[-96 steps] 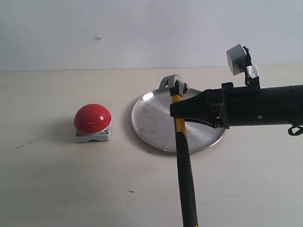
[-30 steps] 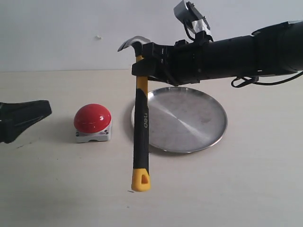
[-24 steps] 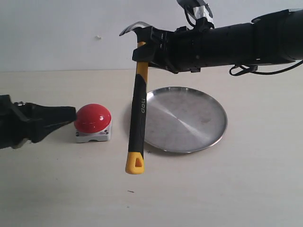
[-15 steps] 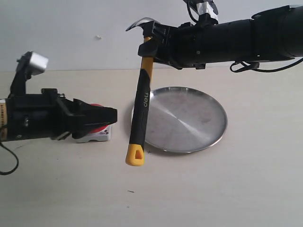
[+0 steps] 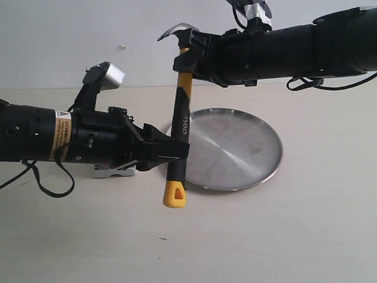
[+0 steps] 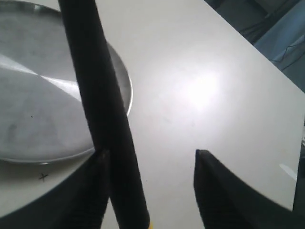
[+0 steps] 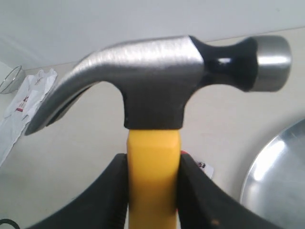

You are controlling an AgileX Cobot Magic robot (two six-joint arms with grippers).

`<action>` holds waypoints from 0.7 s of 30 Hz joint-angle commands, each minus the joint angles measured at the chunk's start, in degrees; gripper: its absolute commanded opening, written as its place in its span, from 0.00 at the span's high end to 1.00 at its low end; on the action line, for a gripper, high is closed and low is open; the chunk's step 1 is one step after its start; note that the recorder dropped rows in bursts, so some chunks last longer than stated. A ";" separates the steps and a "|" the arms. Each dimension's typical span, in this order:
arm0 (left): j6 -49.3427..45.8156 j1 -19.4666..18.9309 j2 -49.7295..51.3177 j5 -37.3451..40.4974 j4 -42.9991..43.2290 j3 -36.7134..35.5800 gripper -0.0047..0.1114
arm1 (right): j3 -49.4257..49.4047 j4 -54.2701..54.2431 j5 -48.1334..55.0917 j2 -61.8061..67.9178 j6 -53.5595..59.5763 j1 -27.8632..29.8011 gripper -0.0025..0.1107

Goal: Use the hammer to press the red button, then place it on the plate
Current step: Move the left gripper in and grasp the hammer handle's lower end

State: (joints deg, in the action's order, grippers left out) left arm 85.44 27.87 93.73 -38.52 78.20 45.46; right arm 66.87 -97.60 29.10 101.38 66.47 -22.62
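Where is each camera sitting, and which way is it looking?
Exterior view: off the arms, facing across the table toward the wall; shows the left arm, right arm, hammer and plate.
Left wrist view: on the left arm, looking past the open left gripper at the hammer's handle and the plate.
Right wrist view: on the right arm, looking at the hammer's head; the right gripper clamps its yellow neck.
All three share the hammer and plate.

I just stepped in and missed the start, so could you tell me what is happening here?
The right gripper holds the hammer just under its head, handle hanging down near the plate. The left gripper is open around the lower handle, not closed on it. The red button sits mostly hidden behind the left arm.
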 commanded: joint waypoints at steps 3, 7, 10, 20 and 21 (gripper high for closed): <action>0.22 1.30 2.49 4.24 -0.56 0.68 0.50 | 1.08 -2.35 2.07 -1.10 -0.14 0.00 0.98; 0.22 1.30 2.99 6.03 -0.42 0.68 0.50 | 1.08 -2.35 2.35 -1.10 -0.27 0.00 0.98; -0.42 1.30 2.99 6.10 -0.28 0.68 0.50 | 1.08 -2.35 2.58 -1.10 -0.27 0.00 0.98; -2.83 1.37 2.99 5.32 -4.03 0.68 0.39 | 1.08 -2.35 2.58 -1.10 -0.27 0.00 0.98; -3.47 1.55 2.99 5.20 -5.00 0.68 0.39 | 1.08 -2.35 2.58 -1.10 -0.27 0.00 0.98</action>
State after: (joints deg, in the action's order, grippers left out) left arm 83.20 29.02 96.68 -33.02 75.28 45.98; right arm 66.87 -97.96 29.90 101.49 66.21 -22.62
